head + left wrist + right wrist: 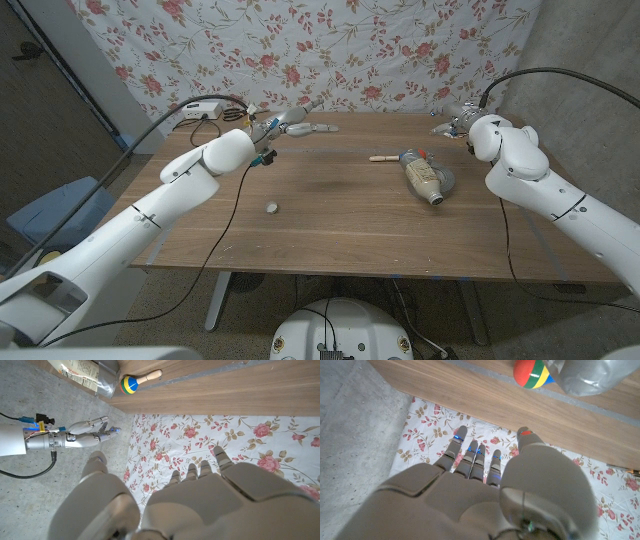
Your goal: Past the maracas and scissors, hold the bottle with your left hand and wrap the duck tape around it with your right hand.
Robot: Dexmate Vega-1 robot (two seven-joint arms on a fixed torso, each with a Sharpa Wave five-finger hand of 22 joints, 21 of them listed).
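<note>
Two hands, both at the far edge of the wooden table (330, 215), neither holding anything:

- left hand (297, 126): near the centre, fingers stretched out and apart, palm free; in its own wrist view the fingers (200, 467) point at the floral backdrop (240, 440).
- right hand (452, 118): far right, fingers extended; in its wrist view the fingers (475, 457) lie side by side, nothing between them.

Task items on the table:

- bottle (424, 180): lying on its side, right of centre, well apart from both hands. Label and silvery body show in the left wrist view (87, 372).
- maraca (392, 157): wooden handle, coloured ball head, just beside the bottle on its far left side; seen again at (137, 381) and (532, 372).
- duck tape (446, 178): grey roll apparently against the bottle's right side; too partly hidden to be sure.
- scissors (232, 113): judged to be the dark item at the far left corner; too small to confirm.
- small pale object (271, 207): centre-left, unidentified.

Progress, as judged: nothing begun. Bottle not gripped or stood up, tape not picked up, no wrap laid. Left to do: left hand takes the bottle, right hand takes the tape and winds it round
</note>
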